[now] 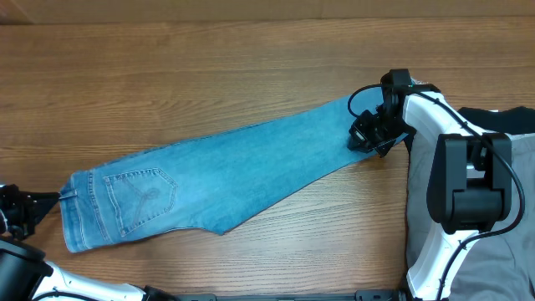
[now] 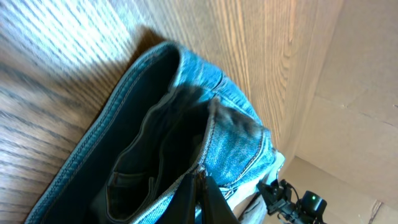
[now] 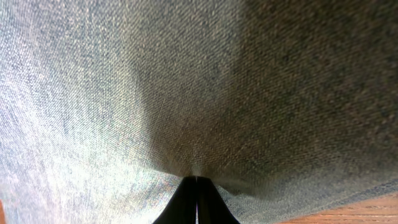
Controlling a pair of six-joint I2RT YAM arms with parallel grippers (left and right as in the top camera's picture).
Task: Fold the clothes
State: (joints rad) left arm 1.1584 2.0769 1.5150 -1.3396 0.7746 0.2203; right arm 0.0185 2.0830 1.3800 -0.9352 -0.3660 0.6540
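Though the jeans (image 1: 209, 171) lie flat, they are hardly folded as yet; they look doubled lengthwise, one leg over the other, with a stitched back pocket facing up, and they run in a long slant across the table (image 1: 167, 67) from the waist at the lower left to the ankle end at the upper right; no crosswise fold shows, so I judge most of the work on them is left to do.

Only the ankle end is held; the left gripper (image 1: 52, 201) is just off the waistband, above the table, with its fingers shut on nothing; the right gripper (image 1: 368, 138) is down at the ankle end, its fingers nipped tight on a small gather of cloth that puckers toward the tips.

Off to the right, grey trousers (image 1: 501, 259) lie spread at the table's edge and a black garment (image 1: 510, 121) sits beyond them; both seem to be waiting their turn unfolded, though much of them is out of frame.

As for hindrances, the right arm (image 1: 468, 176) stands over the grey trousers, and the jeans' ankle end lies near that pile; a fold carried leftward has bare wood to land on, so little stands in its way.
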